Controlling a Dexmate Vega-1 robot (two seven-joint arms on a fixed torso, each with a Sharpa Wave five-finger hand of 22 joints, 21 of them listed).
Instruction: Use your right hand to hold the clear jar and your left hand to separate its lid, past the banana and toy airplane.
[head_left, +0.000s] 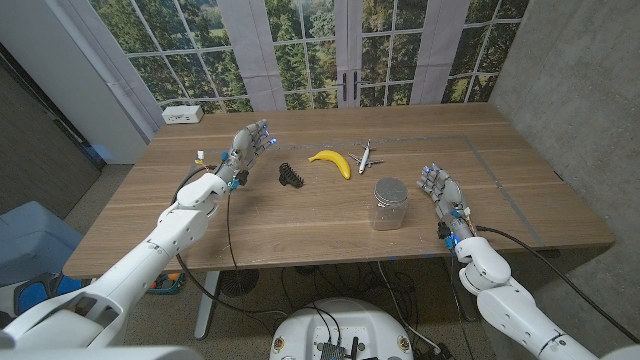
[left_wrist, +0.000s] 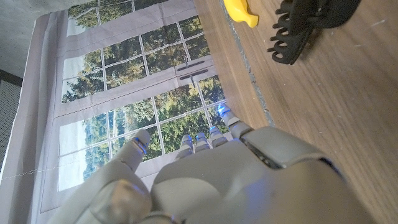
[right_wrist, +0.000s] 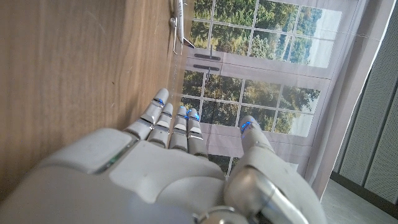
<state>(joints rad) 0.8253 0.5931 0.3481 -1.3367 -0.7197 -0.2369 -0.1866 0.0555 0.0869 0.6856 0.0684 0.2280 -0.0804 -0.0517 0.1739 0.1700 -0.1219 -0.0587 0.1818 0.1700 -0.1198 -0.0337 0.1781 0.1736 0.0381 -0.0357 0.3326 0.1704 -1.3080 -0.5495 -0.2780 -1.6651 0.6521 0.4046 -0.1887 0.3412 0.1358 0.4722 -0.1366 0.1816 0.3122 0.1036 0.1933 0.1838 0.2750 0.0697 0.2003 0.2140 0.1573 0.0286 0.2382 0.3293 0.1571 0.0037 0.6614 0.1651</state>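
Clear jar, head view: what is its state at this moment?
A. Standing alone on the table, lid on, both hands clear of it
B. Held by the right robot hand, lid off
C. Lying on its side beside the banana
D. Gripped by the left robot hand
A: the clear jar stands upright with its lid on, the right robot hand open beside it and the left robot hand far off.

Lighting: indoor, even; tall windows (head_left: 300, 50) behind wooden table (head_left: 300, 215) only printed on cloth; scene bright, no harsh glare on tabletop.
Shadows: soft, short, beneath clear jar (head_left: 388, 204), banana (head_left: 331, 161), black hair clip (head_left: 291, 176).
Head view: sharp centre; mild wide-angle bending of window frames toward edges.
Left wrist view: left hand (left_wrist: 230, 180) near lens, soft, slightly blurred; windows crisp.
Right wrist view: right hand (right_wrist: 161, 180) soft close up; wood grain clear.
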